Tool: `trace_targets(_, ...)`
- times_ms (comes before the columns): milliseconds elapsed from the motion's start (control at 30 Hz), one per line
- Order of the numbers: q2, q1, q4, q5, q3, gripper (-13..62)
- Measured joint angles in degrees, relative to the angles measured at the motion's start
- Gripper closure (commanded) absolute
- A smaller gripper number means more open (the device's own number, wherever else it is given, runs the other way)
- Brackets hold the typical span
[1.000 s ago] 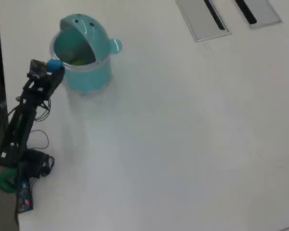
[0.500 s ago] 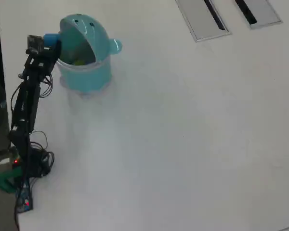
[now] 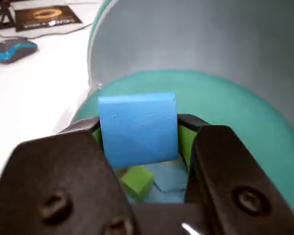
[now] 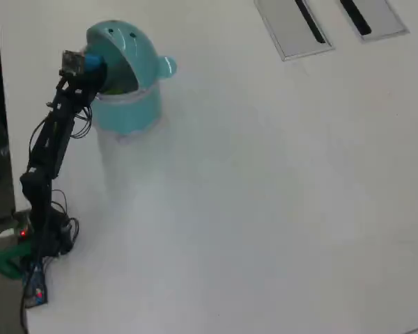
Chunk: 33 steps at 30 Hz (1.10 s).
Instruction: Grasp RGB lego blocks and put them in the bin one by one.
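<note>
My gripper (image 3: pixel 138 128) is shut on the blue lego block (image 3: pixel 137 131), held between green-lined black jaws right over the mouth of the light teal bin (image 3: pixel 235 112). The yellowish green block (image 3: pixel 137 181) lies on the bin's floor below the blue one. The red block is not in view. In the overhead view the gripper (image 4: pixel 96 67) with the blue block (image 4: pixel 94 62) sits at the bin's opening, under its domed hood (image 4: pixel 122 42); the bin (image 4: pixel 132 111) stands at the table's upper left.
A blue and grey mouse (image 3: pixel 13 49) and a black card (image 3: pixel 46 17) lie on the white table beyond the bin's left side. Two flat grey panels with black slots (image 4: pixel 292 28) (image 4: pixel 373 17) are at the overhead view's top right. The arm base (image 4: pixel 28 243) is at lower left.
</note>
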Motion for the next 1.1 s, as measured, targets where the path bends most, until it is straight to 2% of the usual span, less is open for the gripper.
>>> trace_targets(100, -0.6, 1.7, -0.2, -5.9, 0.0, 24.7)
trace_targets(200, -0.6, 1.7, -1.3, -8.2, 0.0, 23.9)
trace_targets(267, -0.6, 1.6, -1.2, -8.2, 0.0, 19.3)
trace_targets(600, 2.2, 2.0, -1.2, -3.3, 0.0, 18.5)
trace_targets(1100, 21.6, 6.3, -1.3, 2.9, 17.0, 16.2)
